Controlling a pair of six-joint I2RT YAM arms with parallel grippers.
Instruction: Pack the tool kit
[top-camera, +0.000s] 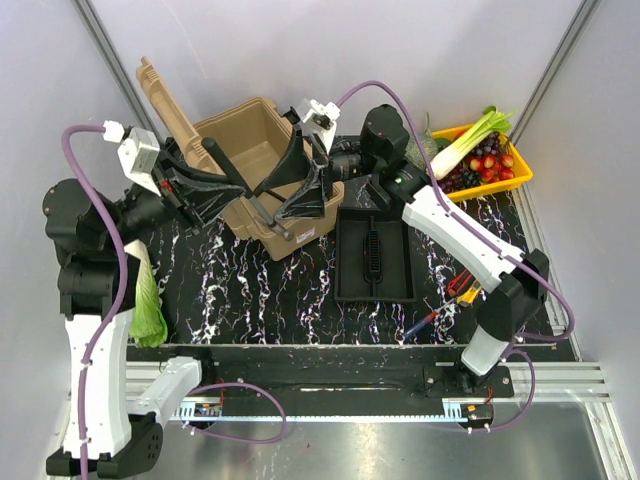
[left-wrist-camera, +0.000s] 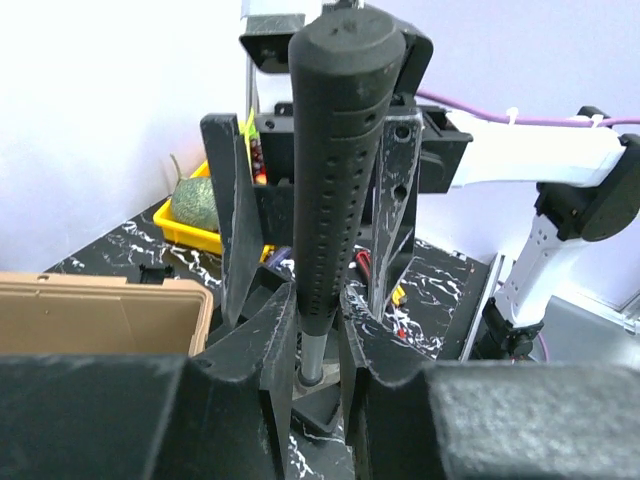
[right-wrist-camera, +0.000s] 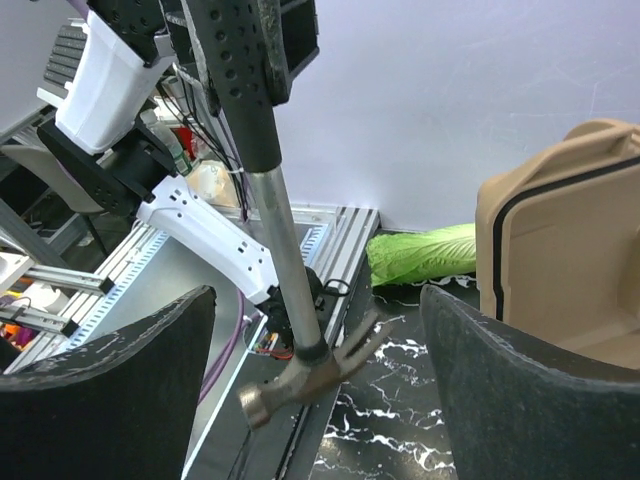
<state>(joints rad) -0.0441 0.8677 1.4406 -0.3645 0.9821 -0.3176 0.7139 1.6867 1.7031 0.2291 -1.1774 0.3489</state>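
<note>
At the far left a green lettuce lies by the left arm, which plays no part here. The left gripper is clenched on a claw hammer just where the black perforated grip meets the steel shaft, so the heavy head hangs below a single narrow hold. That is the main risk: the head may swing or the smooth shaft may slide through the fingers. It would then strike the front rim of the toolbox or land on the table beside it. In the overhead view the hammer slants across the near wall of the box, and I cannot tell whether the head is inside the rim. The toolbox is tan hard plastic and sits at the back left of the marbled mat, with its ribbed lid standing open at its left side and its cavity bare. A knock from the head could shove it. The right gripper is spread wide with the shaft between its fingers, grasping nothing. If the left lets go before these close, the hammer drops. Further right, the black inner tray lies flat on the mat. The small hand tools lie by the right arm's base, all unpacked. The yellow tray of vegetables sits at the back right.
</note>
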